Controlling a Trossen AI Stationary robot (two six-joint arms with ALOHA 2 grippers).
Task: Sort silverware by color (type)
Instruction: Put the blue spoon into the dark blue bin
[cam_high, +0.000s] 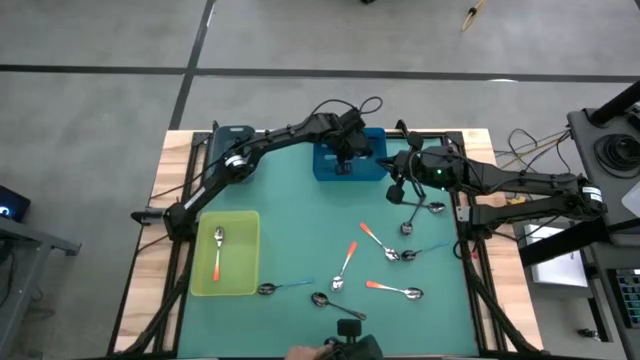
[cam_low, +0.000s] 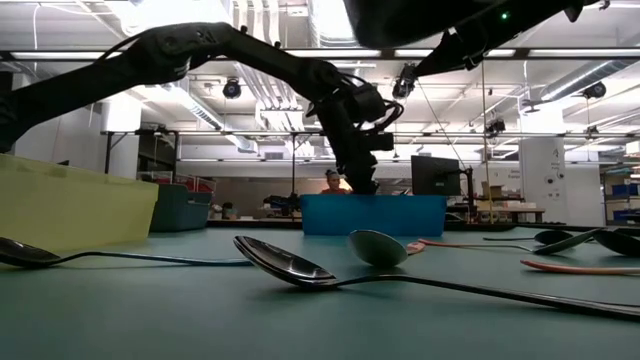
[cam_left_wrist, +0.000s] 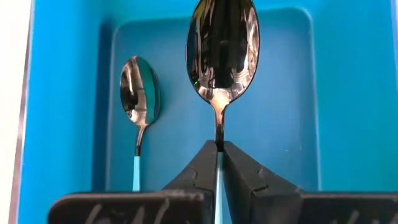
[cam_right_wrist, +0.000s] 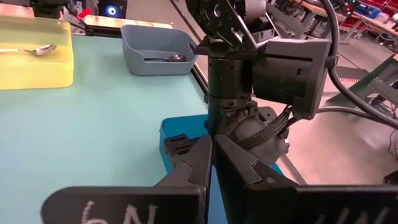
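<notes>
Upper centre: left gripper (cam_left_wrist: 219, 155), fingers pinching a blue-handled spoon (cam_left_wrist: 222, 46) over the blue bin (cam_high: 328, 165) — release may strike the spoon (cam_left_wrist: 139, 93) below; right gripper (cam_right_wrist: 212, 162) fingers pressed together, empty.

Table (cam_high: 300, 210): three bins along left and far edges (spoon (cam_high: 218, 250) in the left bin (cam_high: 226, 253)); loose spoons (cam_high: 372, 265) lie near-right.

Left pincer (cam_low: 362, 182) over blue bin (cam_low: 372, 214), spoons (cam_low: 300, 268) in foregrnd, yellow bin (cam_low: 70, 205)
</notes>
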